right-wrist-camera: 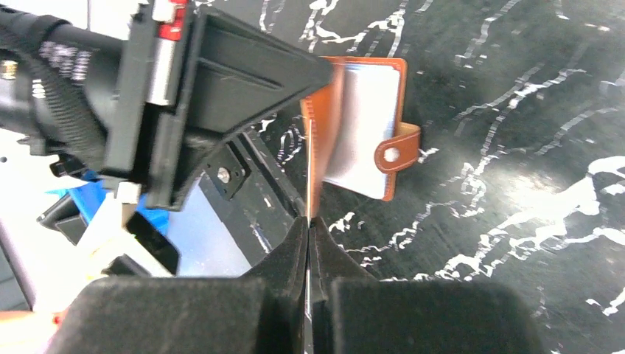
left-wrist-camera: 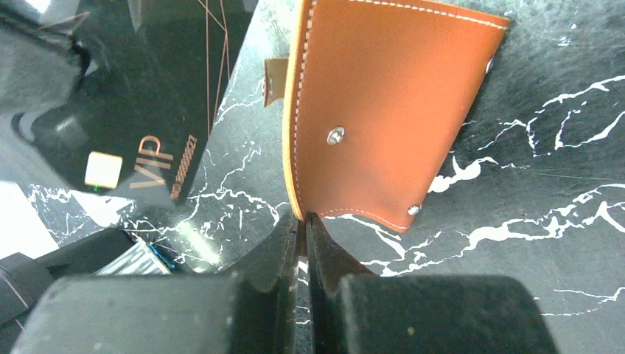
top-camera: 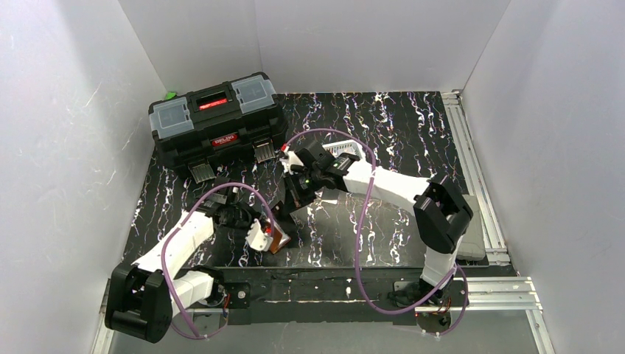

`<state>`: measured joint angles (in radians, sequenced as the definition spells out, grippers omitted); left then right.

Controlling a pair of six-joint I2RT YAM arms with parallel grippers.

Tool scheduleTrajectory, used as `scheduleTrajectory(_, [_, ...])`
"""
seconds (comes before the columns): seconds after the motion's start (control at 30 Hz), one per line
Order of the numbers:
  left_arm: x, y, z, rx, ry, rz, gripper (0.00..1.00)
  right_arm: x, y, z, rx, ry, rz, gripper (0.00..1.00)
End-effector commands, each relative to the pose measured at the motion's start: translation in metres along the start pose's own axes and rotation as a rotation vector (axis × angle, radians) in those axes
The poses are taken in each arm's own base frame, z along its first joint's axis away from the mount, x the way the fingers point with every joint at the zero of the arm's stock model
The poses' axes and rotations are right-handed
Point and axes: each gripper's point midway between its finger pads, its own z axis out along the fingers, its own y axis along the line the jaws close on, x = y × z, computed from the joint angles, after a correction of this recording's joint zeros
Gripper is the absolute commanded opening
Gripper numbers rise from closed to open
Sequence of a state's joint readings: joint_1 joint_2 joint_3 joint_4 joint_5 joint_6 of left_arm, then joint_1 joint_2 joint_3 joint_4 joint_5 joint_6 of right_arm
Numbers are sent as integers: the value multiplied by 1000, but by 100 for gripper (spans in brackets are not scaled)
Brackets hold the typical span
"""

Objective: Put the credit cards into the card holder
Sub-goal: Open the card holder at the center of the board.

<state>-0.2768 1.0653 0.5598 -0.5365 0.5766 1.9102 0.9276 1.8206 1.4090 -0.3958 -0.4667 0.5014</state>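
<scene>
The card holder (top-camera: 279, 243) is a brown leather wallet near the table's front edge. It lies open, with a clear sleeve (right-wrist-camera: 361, 125) and a snap tab (right-wrist-camera: 396, 153) showing. My left gripper (left-wrist-camera: 304, 219) is shut on the edge of its leather cover (left-wrist-camera: 383, 110), and that cover stands lifted. My right gripper (right-wrist-camera: 308, 221) is shut on a thin credit card seen edge-on. This card (left-wrist-camera: 158, 103) is dark with copper lines, "VIP" lettering and a chip. It hangs just left of the cover, close to the opened holder. In the top view the right gripper (top-camera: 290, 202) hovers just behind the left gripper (top-camera: 270, 237).
A big black toolbox (top-camera: 217, 125) stands at the back left. A white slotted basket (top-camera: 345, 151) sits behind the right wrist. Metal rails (top-camera: 472, 169) run along the right side and the front edge. White walls close in the table.
</scene>
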Motion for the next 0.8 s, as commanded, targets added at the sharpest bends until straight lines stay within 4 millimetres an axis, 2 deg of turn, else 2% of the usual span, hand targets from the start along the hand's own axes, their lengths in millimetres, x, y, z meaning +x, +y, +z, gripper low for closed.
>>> scheduleTrajectory(0.0, [-21, 10, -8, -13, -88, -25, 0, -16, -11, -26, 40, -87, 11, 1])
scheduleTrajectory(0.1, [-39, 33, -12, -57, -151, 8, 0, -20, -24, -41, 87, -128, 30, 1])
scheduleTrajectory(0.17, [-62, 56, -12, -105, -211, 63, 0, -22, -34, -56, 134, -171, 41, 1])
scheduleTrajectory(0.2, [-83, 74, -2, -145, -253, 117, 0, -23, -41, -72, 206, -205, 39, 1])
scheduleTrajectory(0.23, [-93, 77, 13, -156, -279, 187, 0, -22, -44, -81, 240, -227, 37, 1])
scheduleTrajectory(0.3, [-95, 65, 33, -159, -295, 270, 0, -11, -49, -78, 242, -201, 55, 1])
scheduleTrajectory(0.33, [-89, 56, 49, -178, -269, 311, 0, 3, -55, -65, 223, -154, 92, 1])
scheduleTrajectory(0.37, [-83, 49, 52, -181, -241, 311, 0, 12, -61, -56, 222, -125, 110, 1])
scheduleTrajectory(0.43, [-74, 29, 51, -159, -193, 293, 0, 26, -65, -43, 206, -82, 123, 1])
scheduleTrajectory(0.5, [-75, 8, 51, -144, -190, 314, 0, 44, -66, -25, 197, -13, 123, 1])
scheduleTrajectory(0.63, [-74, -12, 47, -105, -179, 302, 0, 62, -78, -13, 216, 37, 140, 1])
scheduleTrajectory(0.77, [-72, -32, 41, -59, -156, 305, 0, 69, -83, -10, 224, 59, 140, 1])
